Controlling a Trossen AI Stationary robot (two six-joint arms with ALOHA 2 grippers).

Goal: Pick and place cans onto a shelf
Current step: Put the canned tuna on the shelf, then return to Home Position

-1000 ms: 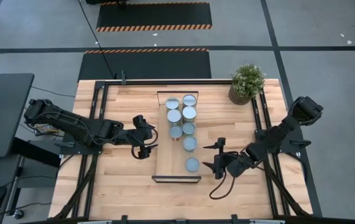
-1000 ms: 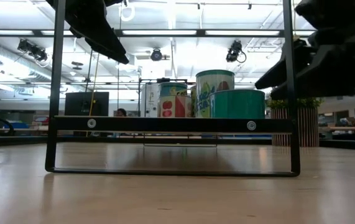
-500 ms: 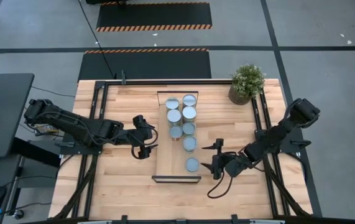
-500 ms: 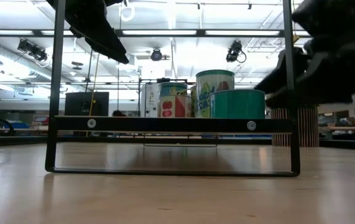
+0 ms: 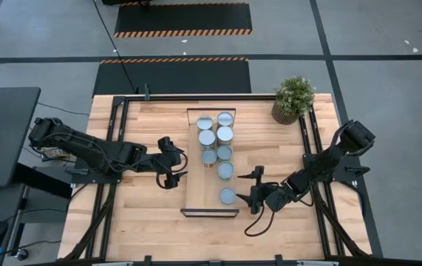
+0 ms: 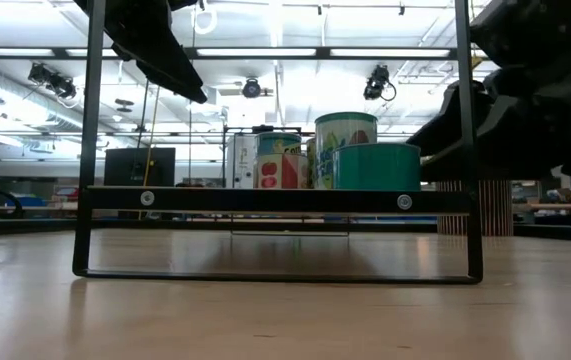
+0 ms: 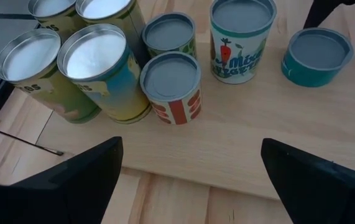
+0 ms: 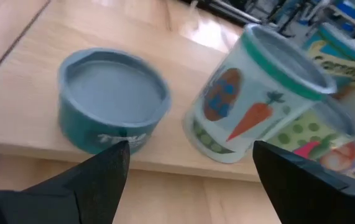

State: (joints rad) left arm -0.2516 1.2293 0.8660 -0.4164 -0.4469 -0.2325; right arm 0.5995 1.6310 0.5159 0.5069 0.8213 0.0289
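Note:
The shelf point(image 5: 196, 185) is a long light-wood board on dark end frames point(image 6: 275, 200), running from the table's near side to its far side at mid-table. Several cans stand upright on it by their bases. Nearest is a short teal can point(image 8: 112, 124), then a taller can with a carrot label point(image 8: 252, 93). My right gripper point(image 5: 246, 188) is open, level with the teal can on its right, its fingers point(image 8: 289, 180) short of it. My left gripper point(image 5: 181, 165) hangs open left of the shelf, above the cans point(image 7: 171, 87).
A potted plant point(image 5: 293, 98) stands at the table's far right corner. Dark rails point(image 5: 114, 148) run along the table's left and right sides. Bare wood lies left of the shelf and along the near edge point(image 5: 211, 236).
My right gripper has sunk a little and edged toward the teal can at the shelf's near end, still open. The teal can has shifted slightly left; the other cans and my left arm have kept still.

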